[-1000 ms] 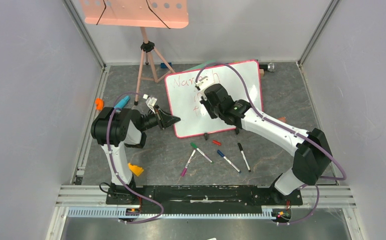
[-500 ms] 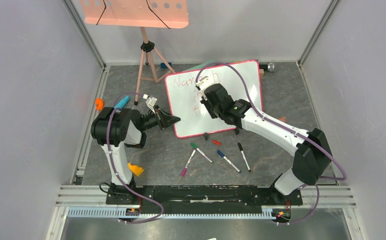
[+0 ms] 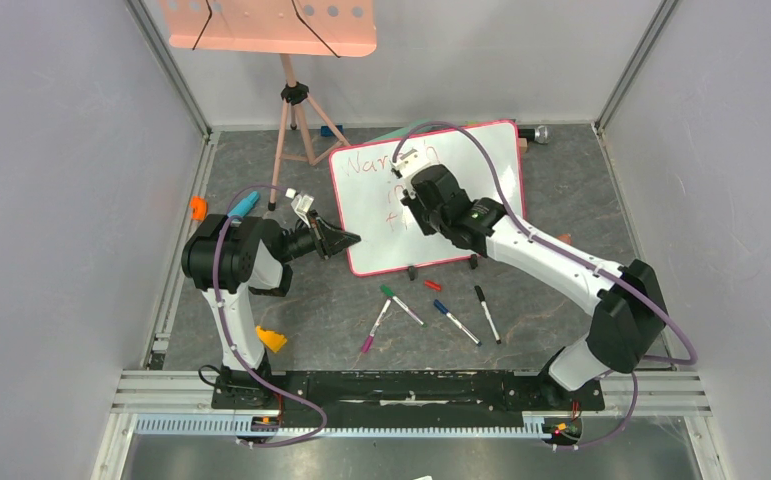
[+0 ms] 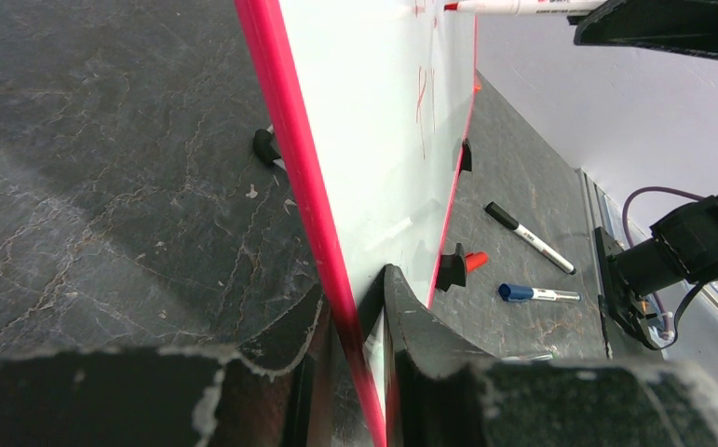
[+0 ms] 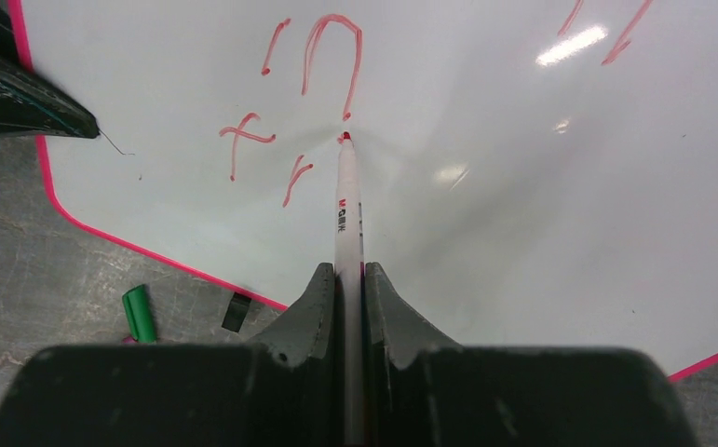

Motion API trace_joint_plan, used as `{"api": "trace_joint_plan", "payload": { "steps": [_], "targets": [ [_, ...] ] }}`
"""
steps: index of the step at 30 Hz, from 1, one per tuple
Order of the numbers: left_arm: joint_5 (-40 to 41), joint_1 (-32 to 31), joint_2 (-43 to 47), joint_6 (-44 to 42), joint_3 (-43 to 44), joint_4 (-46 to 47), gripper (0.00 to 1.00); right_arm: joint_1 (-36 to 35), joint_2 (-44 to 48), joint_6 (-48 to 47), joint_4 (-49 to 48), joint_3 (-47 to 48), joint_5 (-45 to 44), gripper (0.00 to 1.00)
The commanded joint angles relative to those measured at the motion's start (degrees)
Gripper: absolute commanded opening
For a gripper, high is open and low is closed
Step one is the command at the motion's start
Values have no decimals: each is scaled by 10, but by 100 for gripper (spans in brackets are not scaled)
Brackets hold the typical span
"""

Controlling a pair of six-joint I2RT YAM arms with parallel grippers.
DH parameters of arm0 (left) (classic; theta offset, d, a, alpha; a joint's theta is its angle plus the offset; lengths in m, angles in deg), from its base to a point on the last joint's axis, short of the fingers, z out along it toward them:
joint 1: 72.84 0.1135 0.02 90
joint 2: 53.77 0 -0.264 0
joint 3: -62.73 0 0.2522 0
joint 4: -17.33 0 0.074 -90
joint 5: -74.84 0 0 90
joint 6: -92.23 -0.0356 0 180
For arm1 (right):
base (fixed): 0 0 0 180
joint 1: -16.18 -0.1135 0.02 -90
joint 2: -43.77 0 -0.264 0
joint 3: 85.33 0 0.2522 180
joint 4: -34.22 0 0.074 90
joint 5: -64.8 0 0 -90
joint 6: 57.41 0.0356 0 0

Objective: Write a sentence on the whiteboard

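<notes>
The whiteboard (image 3: 461,170) with a pink-red rim stands tilted on black clip feet; it also shows in the right wrist view (image 5: 522,168) and edge-on in the left wrist view (image 4: 373,121). Red marker writing, the sentence (image 3: 376,162), shows a first word on top, "in" and "fr" below (image 5: 280,140). My left gripper (image 3: 339,240) is shut on the board's left rim (image 4: 336,307). My right gripper (image 3: 408,200) is shut on a red marker (image 5: 347,205), its tip touching the board right of the "fr". The arm hides part of the writing.
Several loose markers (image 3: 441,312) and a red cap (image 3: 432,285) lie on the dark floor in front of the board. A salmon-pink perforated tray (image 3: 266,25) on a tripod stands at the back left. Orange and blue bits (image 3: 198,207) lie near the left arm.
My right gripper has barely moved on the board with the marker. The left arm and the board have not moved.
</notes>
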Motion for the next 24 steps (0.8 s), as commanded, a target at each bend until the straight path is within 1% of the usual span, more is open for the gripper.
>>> {"api": "trace_joint_plan", "payload": {
  "steps": [1,16,24],
  "targets": [
    [78,10,-13,-69,6,20,7,3,34,-7,-31,-3,13,0],
    [76,10,-12,-71,6,20,7,3,27,1,-23,-38,12,0],
    [76,10,-12,-71,5,20,7,4,15,0,-31,-31,8,0]
  ]
}}
